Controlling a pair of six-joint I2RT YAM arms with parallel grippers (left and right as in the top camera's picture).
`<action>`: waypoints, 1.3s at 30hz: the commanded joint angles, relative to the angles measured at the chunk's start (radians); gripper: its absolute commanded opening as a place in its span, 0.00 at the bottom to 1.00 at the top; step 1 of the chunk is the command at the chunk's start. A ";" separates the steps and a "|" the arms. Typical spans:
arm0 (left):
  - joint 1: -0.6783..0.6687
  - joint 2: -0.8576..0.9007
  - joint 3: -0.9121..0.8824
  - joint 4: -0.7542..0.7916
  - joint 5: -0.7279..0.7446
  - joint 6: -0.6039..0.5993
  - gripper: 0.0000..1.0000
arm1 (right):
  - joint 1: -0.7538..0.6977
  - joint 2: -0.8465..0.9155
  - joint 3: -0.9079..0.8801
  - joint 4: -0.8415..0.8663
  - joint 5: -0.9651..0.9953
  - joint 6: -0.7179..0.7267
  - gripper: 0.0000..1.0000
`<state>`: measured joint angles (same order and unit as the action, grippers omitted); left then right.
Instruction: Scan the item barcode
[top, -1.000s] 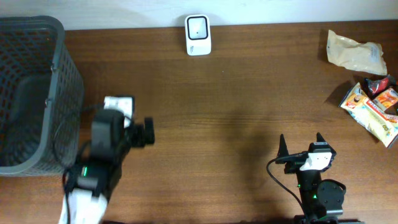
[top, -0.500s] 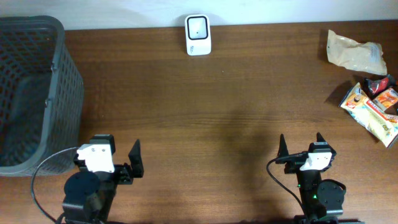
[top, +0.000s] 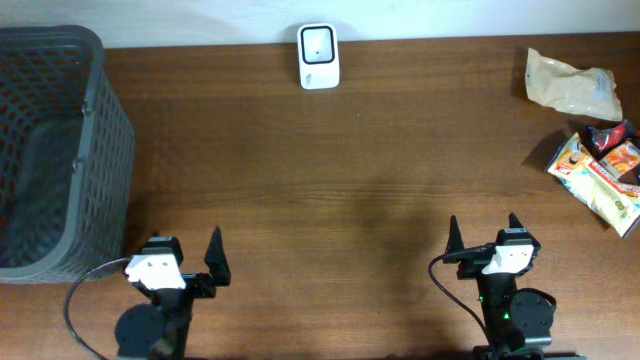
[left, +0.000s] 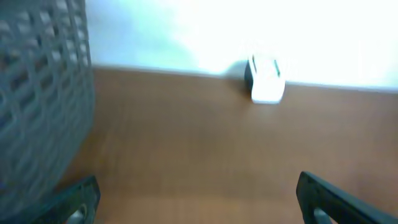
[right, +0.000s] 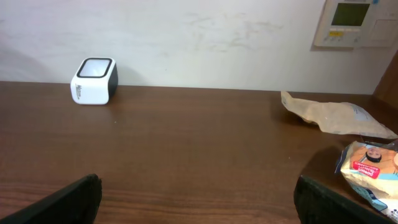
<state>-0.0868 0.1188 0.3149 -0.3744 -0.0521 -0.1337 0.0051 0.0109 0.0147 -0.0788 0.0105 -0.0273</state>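
The left tool (top: 184, 250) sits at the near left of the worktop (top: 330, 190), just beside the grey mesh basket (top: 100, 110). The right tool (top: 484, 232) sits at the near right. Both are released, jaws spread wide and grasping nothing. The white scanner (top: 318, 56) stands at the far edge, centre. A tan pouch (top: 570, 84) and colourful snack packets (top: 598, 170) lie far right, well apart from both tools.

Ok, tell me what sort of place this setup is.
Likely a mock shop checkout: a small white barcode scanner at the far edge of the wooden table, packaged snacks at the right, a grey mesh basket at the left.
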 joint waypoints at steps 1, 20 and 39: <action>0.012 -0.052 -0.098 0.122 0.031 0.016 0.99 | -0.006 -0.008 -0.009 -0.003 0.002 -0.002 0.98; 0.046 -0.114 -0.305 0.403 0.031 0.188 0.99 | -0.006 -0.008 -0.009 -0.003 0.002 -0.002 0.98; 0.046 -0.114 -0.307 0.303 -0.095 0.066 0.99 | -0.006 -0.008 -0.009 -0.003 0.002 -0.002 0.98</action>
<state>-0.0460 0.0154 0.0166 -0.0788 -0.0792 0.0116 0.0051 0.0109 0.0147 -0.0784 0.0105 -0.0269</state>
